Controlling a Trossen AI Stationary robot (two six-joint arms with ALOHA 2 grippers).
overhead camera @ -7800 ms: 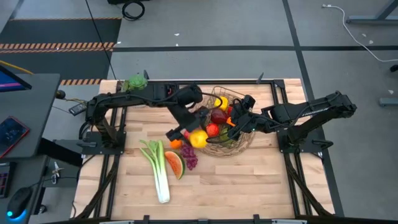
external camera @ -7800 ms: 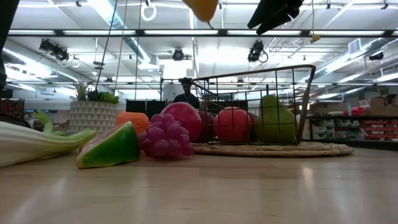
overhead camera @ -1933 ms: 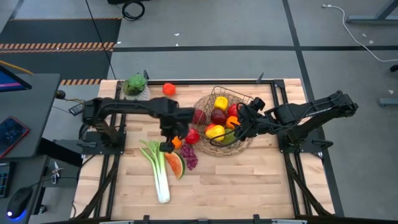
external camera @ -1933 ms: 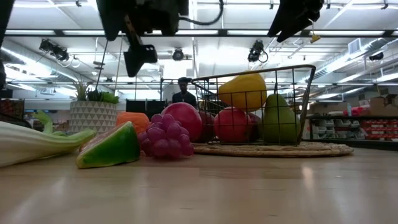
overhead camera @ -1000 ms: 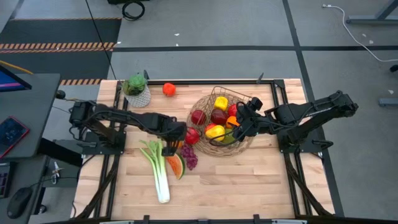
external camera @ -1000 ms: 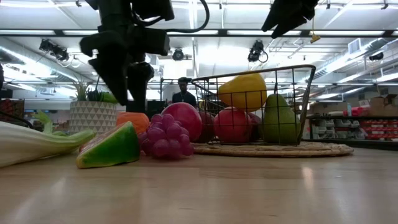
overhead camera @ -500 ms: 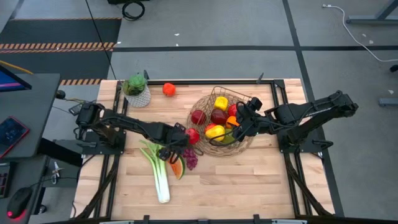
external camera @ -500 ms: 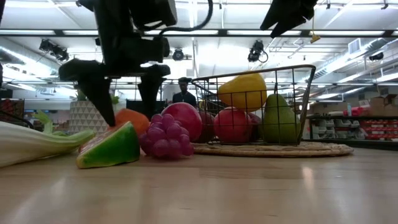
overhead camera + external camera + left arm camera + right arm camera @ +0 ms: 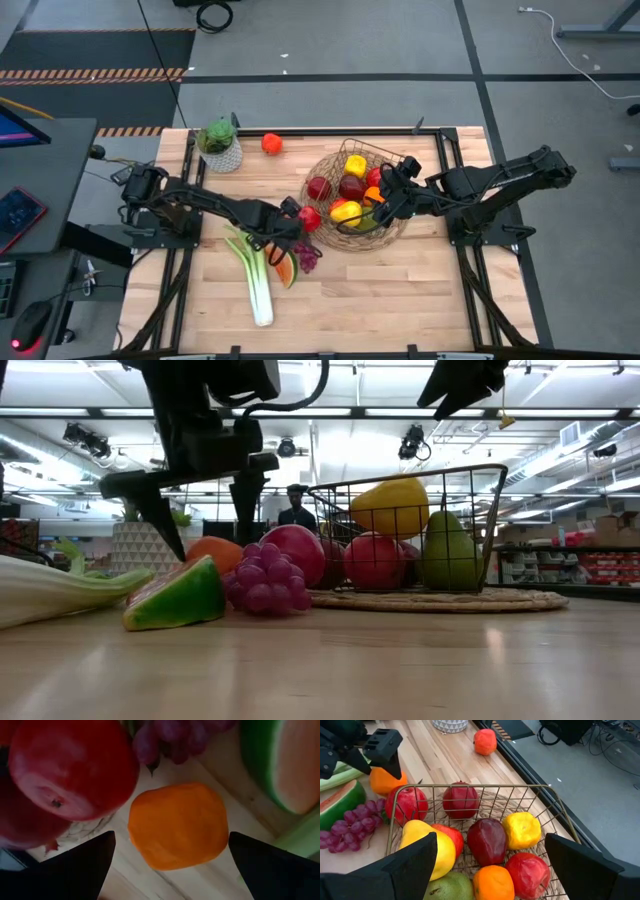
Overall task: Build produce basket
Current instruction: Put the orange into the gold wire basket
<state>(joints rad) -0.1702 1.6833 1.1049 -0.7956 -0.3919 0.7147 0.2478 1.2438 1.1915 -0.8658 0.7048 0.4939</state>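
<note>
Between left pincer (image 9: 170, 865) fingers, orange (image 9: 177, 825).

A small potted plant (image 9: 220, 143) (white patterned pot) stands near the wooden table's (image 9: 400, 290) far left corner.

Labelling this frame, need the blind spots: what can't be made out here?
- Orange: in the high view hidden under the left gripper, whose fingers are open either side of it.
- Watermelon slice: cut by the left wrist view's edge.
- Leek: its end runs off the low view's edge.
- Basket front: behind the right gripper's open fingers in the right wrist view.
- Person behind the basket, low view: too small for detail.
</note>
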